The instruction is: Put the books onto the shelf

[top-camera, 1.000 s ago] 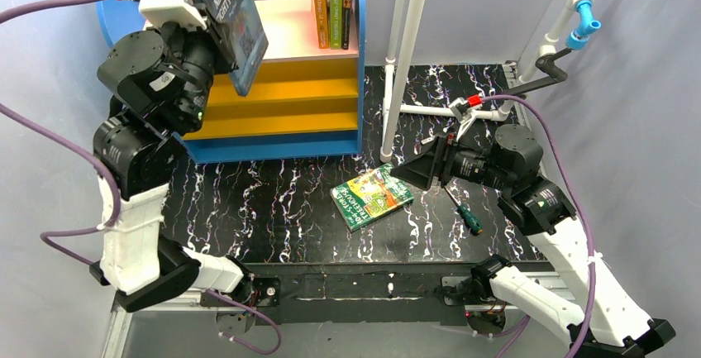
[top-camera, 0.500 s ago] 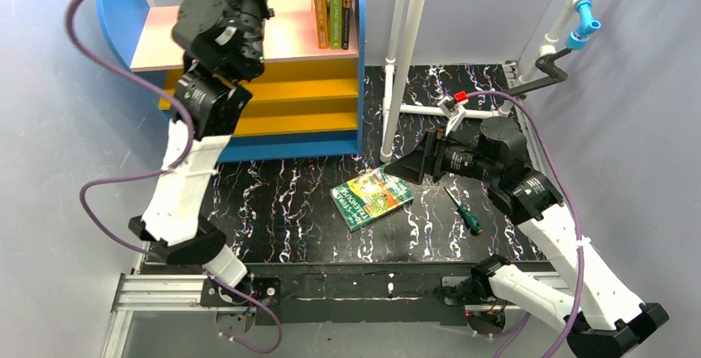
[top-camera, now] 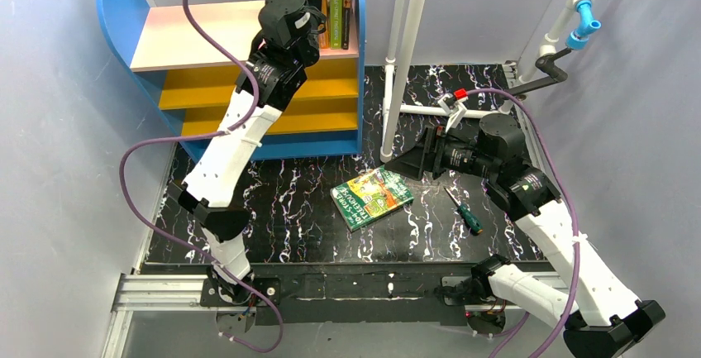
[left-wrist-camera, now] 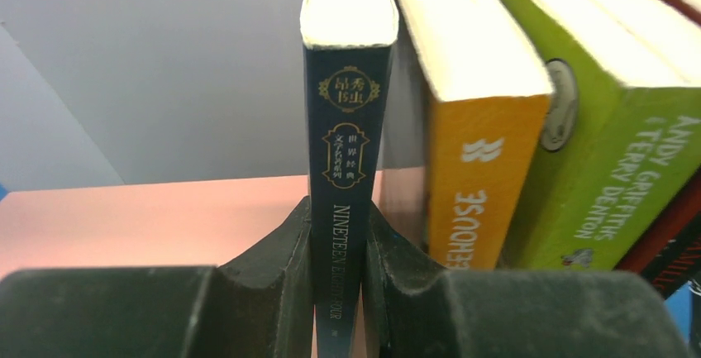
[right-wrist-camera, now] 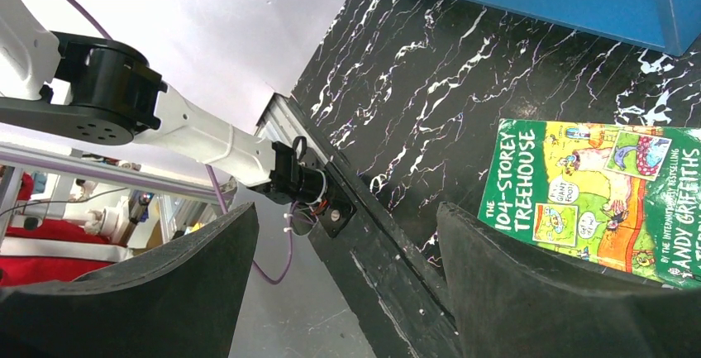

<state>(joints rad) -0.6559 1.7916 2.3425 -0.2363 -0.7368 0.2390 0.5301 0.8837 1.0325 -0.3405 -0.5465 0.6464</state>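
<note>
Five books: four upright side by side, a dark blue book [left-wrist-camera: 347, 168], an orange book [left-wrist-camera: 484, 168], a lime-green book [left-wrist-camera: 612, 151] and seemingly a red-edged book [left-wrist-camera: 671, 234], barely in frame; one green book [top-camera: 372, 197] lying flat. One shelf [top-camera: 207, 35], one screwdriver [top-camera: 465, 213], two pincers: left pincer [left-wrist-camera: 337, 217], right pincer [right-wrist-camera: 345, 217].

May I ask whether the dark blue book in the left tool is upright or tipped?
Upright: the dark blue book stands spine vertical in the left tool, over the pink board, beside the orange book.
</note>
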